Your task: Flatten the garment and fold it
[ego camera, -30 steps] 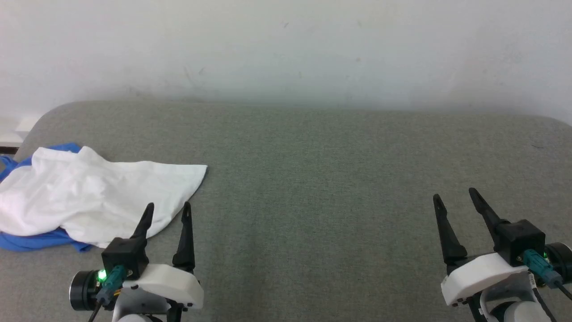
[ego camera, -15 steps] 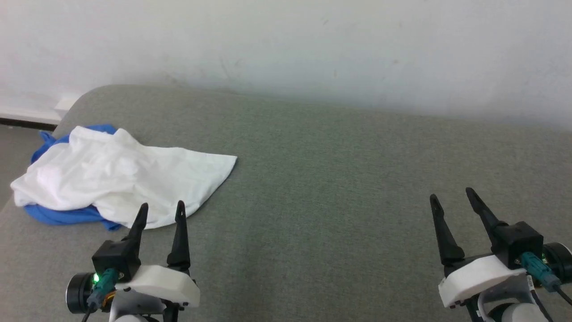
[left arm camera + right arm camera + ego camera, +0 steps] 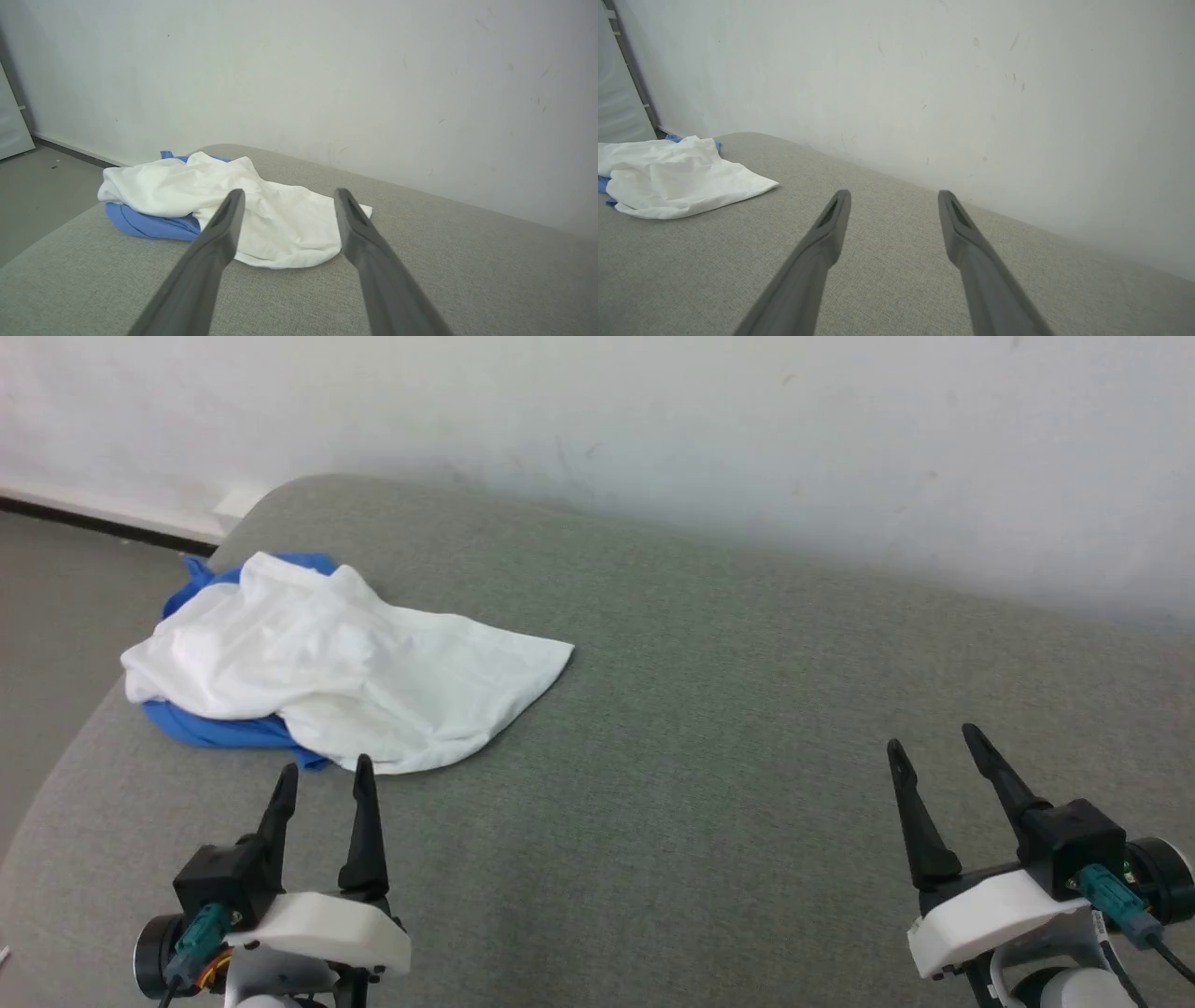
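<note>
The garment (image 3: 345, 667) is a white T-shirt with blue parts, crumpled in a heap at the far left corner of the grey table (image 3: 700, 709). Blue cloth pokes out under its left side and behind it. My left gripper (image 3: 324, 770) stands open just short of the heap's near hem, touching nothing. In the left wrist view the garment (image 3: 261, 210) lies straight ahead between the open fingers (image 3: 219, 233). My right gripper (image 3: 934, 739) is open over bare table at the lower right. The right wrist view has the garment (image 3: 677, 179) far to the left of that gripper (image 3: 893, 196).
A pale wall (image 3: 653, 429) runs along the table's far edge. The floor (image 3: 65, 607) drops away past the rounded left corner, close to the heap. Bare grey tabletop stretches between the two grippers.
The head camera has turned left, so the whole scene has shifted right and the floor came into view. Both grippers stay open, and the garment has not moved on the table.
</note>
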You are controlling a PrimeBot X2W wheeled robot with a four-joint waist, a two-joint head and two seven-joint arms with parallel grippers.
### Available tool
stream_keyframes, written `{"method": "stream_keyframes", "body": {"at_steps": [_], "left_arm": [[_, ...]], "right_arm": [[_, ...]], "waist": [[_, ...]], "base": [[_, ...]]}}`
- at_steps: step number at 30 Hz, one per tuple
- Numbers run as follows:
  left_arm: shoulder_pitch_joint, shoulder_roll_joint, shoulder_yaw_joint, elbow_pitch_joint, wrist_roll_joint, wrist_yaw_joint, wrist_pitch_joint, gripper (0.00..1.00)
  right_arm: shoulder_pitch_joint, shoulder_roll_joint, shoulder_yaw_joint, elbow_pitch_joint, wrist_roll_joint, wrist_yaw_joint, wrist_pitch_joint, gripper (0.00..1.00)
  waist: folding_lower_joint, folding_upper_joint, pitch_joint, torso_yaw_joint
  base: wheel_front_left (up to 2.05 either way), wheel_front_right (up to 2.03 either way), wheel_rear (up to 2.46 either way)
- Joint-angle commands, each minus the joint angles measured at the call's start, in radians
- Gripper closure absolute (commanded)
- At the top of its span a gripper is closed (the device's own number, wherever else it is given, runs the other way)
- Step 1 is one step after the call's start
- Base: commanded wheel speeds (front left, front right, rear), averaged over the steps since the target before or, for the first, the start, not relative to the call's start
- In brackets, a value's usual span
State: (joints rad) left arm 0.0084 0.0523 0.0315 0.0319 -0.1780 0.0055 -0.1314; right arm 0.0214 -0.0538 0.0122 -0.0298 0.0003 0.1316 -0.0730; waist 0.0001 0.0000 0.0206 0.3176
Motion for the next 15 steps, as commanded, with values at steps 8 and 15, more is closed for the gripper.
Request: {"method": "stream_keyframes", "body": {"at_steps": [8,15], "left_arm": [[-0.023,-0.001,0.000,0.004,-0.020,0.013,-0.023,0.00],[-0.049,-0.001,-0.033,0.002,-0.039,0.008,-0.037,0.00]], "right_arm": [[-0.002,0.002,-0.001,-0.011,-0.010,-0.001,-0.012,0.00],[-0.007,0.002,0.001,-0.011,-0.008,-0.001,-0.019,0.00]], "waist": [[0.0000,0.0000,0.019,0.087],[0.0000,0.0000,0.035,0.120]], "base": [[-0.04,-0.04,-0.04],[-0.09,-0.09,-0.09]]}}
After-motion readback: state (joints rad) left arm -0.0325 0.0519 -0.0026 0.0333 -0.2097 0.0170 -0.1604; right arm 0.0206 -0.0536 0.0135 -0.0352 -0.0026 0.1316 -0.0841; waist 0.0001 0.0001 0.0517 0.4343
